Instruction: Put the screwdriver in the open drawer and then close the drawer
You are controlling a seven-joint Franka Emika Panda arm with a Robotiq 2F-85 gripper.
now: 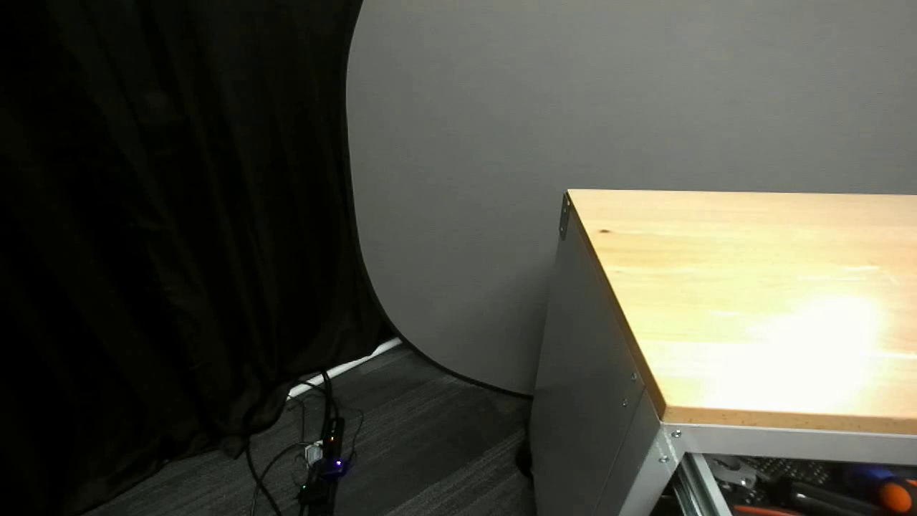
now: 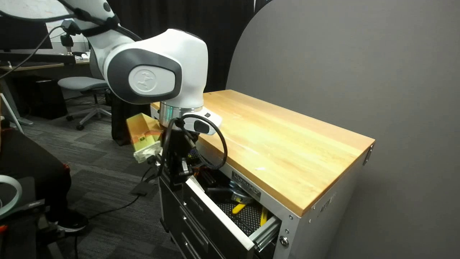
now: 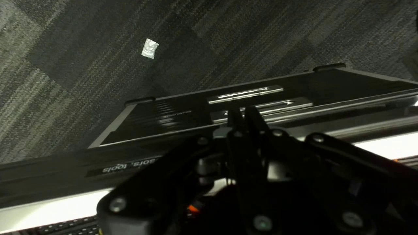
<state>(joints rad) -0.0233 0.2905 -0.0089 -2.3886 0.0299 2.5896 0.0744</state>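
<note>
The drawer (image 2: pixel 220 213) is partly pulled out of the grey cabinet; its pale rim and dark front show in an exterior view. Its side rail (image 1: pixel 696 487) shows in an exterior view, and its rim (image 3: pixel 55 204) crosses the wrist view. My gripper (image 2: pixel 178 177) points down at the drawer's front rim, near its far end. In the wrist view the two dark fingertips (image 3: pixel 242 113) lie nearly together in front of the drawer front, and nothing shows between them. Whether they touch the drawer is not clear. The screwdriver cannot be made out in any view.
The wooden top (image 2: pixel 276 144) overhangs the drawer. Inside are several tools, among them a yellow-handled one (image 2: pixel 238 208) and a blue and orange handle (image 1: pixel 892 494). Lower drawers with metal handles (image 3: pixel 261 107) sit below. A cable loop (image 2: pixel 224 144) hangs from the wrist.
</note>
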